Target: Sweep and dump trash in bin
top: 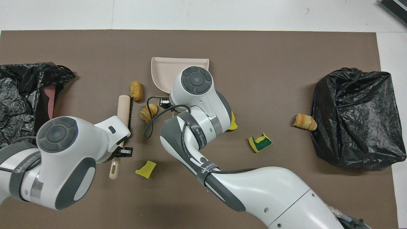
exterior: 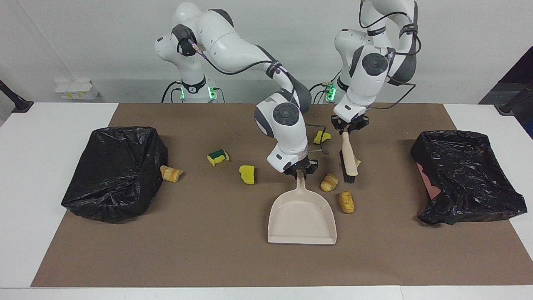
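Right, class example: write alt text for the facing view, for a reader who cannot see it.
Two white robot arms work over a brown mat: the right gripper holds the handle of a beige plastic dustpan, the left gripper holds a beige black-bristled brush above it. Yellow sponge chunks and tan bread-like lumps lie scattered between two black-bagged bins.

The dustpan (exterior: pixel 302 218) lies mid-mat, its handle toward the robots. Two bread lumps (exterior: pixel 329 182) (exterior: pixel 347 201) lie just beside the dustpan toward the left arm's end, with the brush (exterior: pixel 349 160) over a third lump, nearer the robots than the dustpan. Toward the right arm's end lie two sponge chunks (exterior: pixel 247 174) (exterior: pixel 218 156), and one lump (exterior: pixel 171 173) touches the bin (exterior: pixel 116 177).
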Available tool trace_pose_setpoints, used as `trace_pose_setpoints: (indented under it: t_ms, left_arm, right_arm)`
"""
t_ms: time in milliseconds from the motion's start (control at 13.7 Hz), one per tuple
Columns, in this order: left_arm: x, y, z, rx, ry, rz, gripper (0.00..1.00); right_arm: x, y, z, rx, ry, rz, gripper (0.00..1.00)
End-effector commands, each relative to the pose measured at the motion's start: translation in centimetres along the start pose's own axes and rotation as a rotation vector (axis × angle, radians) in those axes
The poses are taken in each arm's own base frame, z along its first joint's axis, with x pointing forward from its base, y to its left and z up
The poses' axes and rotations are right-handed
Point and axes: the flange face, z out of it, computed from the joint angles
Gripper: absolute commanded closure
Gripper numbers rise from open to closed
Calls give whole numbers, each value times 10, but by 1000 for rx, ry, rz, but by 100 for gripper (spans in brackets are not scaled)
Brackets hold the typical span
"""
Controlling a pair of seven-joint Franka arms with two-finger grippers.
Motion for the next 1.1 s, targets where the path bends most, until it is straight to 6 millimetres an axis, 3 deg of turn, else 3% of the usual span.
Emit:
trace_pose_setpoints:
  t_ms: [0, 220, 366, 512, 659, 805, 1024]
  left_arm:
    - [12, -38, -3, 12, 12, 39, 100]
    - [44, -90, -20, 28, 37, 71, 100]
    - [56, -104, -28, 31, 33, 83, 100]
    - [56, -90, -35, 45, -6, 109, 100]
    - [55, -56, -72, 59, -27, 167, 100]
    - [47, -40, -103, 64, -63, 193, 100]
    - [47, -37, -111, 64, -45, 199, 100]
  right_arm:
    - [0, 7, -8, 0, -8, 26, 100]
    - [5, 12, -38, 23, 14, 41, 100]
    - [4, 15, -48, 20, 14, 39, 100]
    - [-2, 19, -57, 3, 3, 0, 100]
    - [-3, 27, -68, -21, -26, -54, 100]
    - [-2, 41, -84, -44, -65, -134, 100]
    - [-2, 65, -102, -72, -136, -308, 100]
